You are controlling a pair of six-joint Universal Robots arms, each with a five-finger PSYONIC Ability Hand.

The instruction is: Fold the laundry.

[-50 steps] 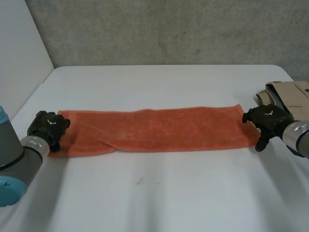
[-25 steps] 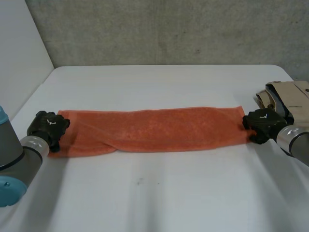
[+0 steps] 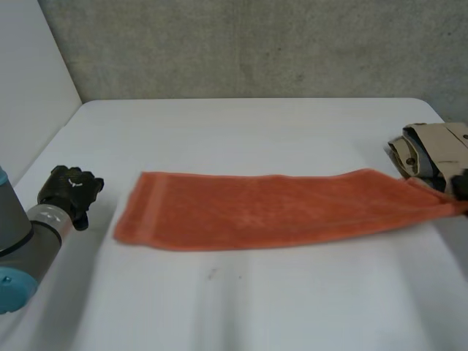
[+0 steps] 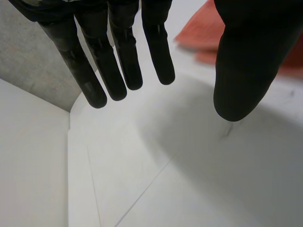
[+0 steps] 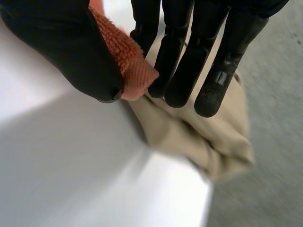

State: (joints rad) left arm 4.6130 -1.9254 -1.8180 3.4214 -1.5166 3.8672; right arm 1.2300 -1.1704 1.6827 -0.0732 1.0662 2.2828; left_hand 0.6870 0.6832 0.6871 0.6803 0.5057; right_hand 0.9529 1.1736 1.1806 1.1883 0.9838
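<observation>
While the right hand (image 5: pixel 61 47) pinched the orange towel (image 3: pixel 270 208) at three o'clock, left hand (image 3: pixel 69 191) open at nine, a level pull seemed wise.

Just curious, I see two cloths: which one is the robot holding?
The long orange terry towel: the right hand pinches its corner between thumb and fingers. The folded beige cloth lies ungripped beside it.

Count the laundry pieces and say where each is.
2. The orange towel lies across the table, one end pinched by the right hand. The beige cloth sits bunched at the table's right edge, beside that hand. More may hide beneath it.
</observation>
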